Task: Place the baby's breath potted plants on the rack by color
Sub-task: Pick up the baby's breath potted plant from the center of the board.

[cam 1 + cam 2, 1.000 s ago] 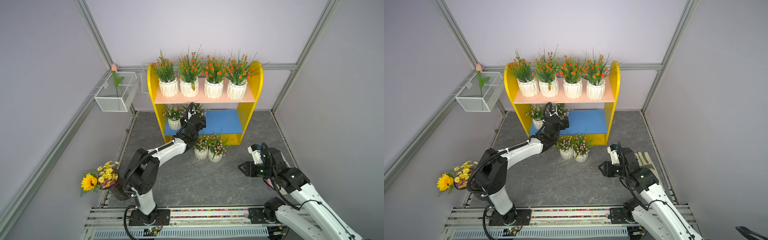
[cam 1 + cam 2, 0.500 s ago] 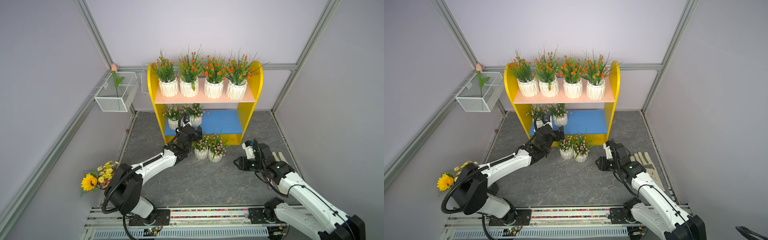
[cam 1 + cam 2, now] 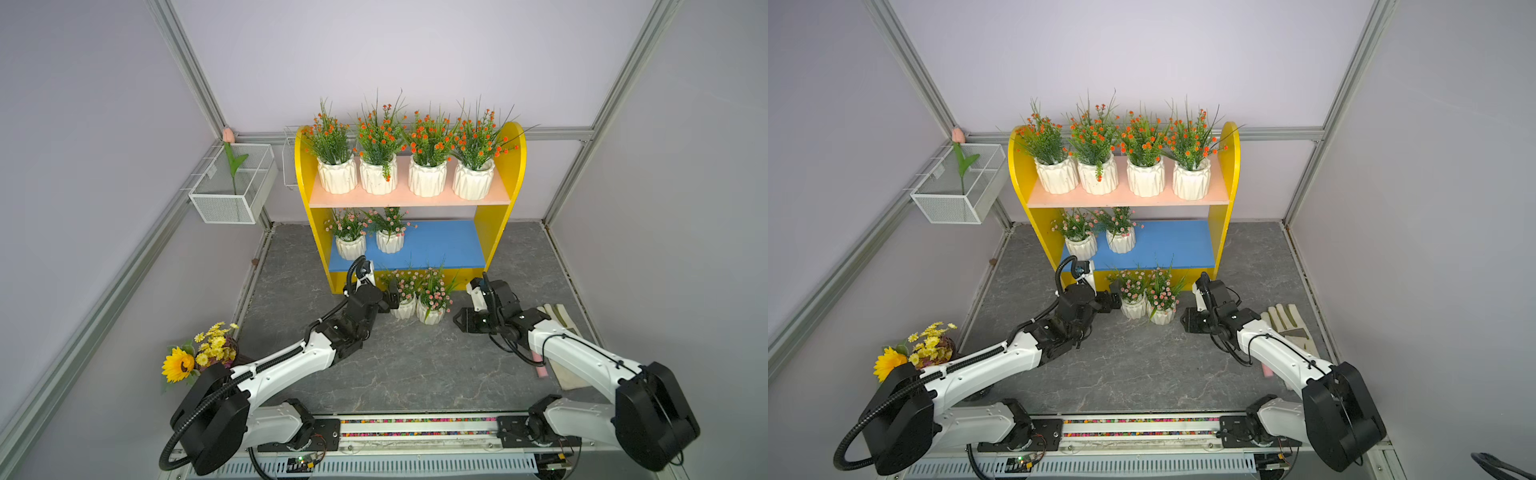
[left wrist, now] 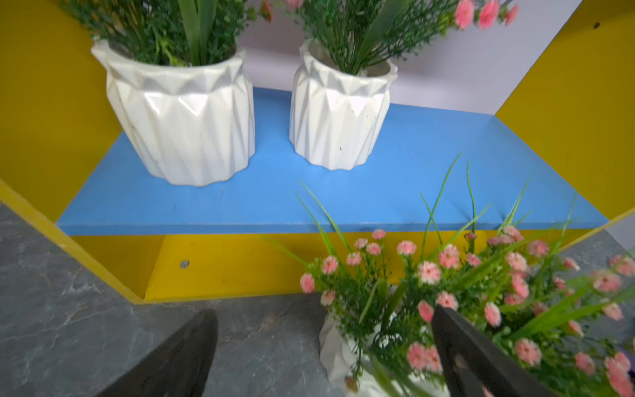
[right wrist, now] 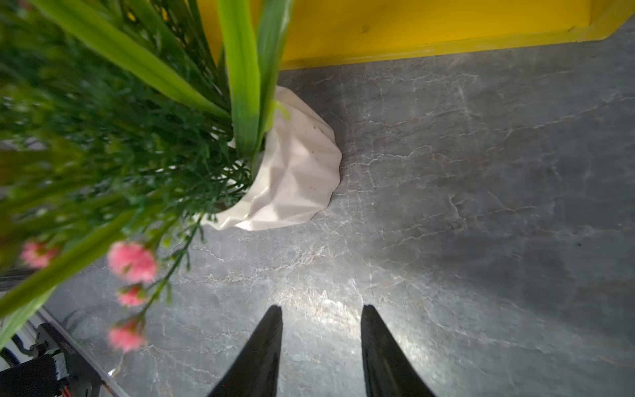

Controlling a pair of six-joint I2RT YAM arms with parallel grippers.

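Just between the parted left gripper [image 4: 323,311] and parted right gripper [image 5: 322,306] stand two pink-bloomed pots [image 3: 431,316].

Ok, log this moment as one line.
upper board: four orange pots; lower board: two pink pots; floor: two unplaced pots; left hand: open; right hand: open

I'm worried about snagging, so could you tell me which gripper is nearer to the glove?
Right. The right gripper sits between the glove and the floor pots; the left gripper is beyond those pots, on their far side.
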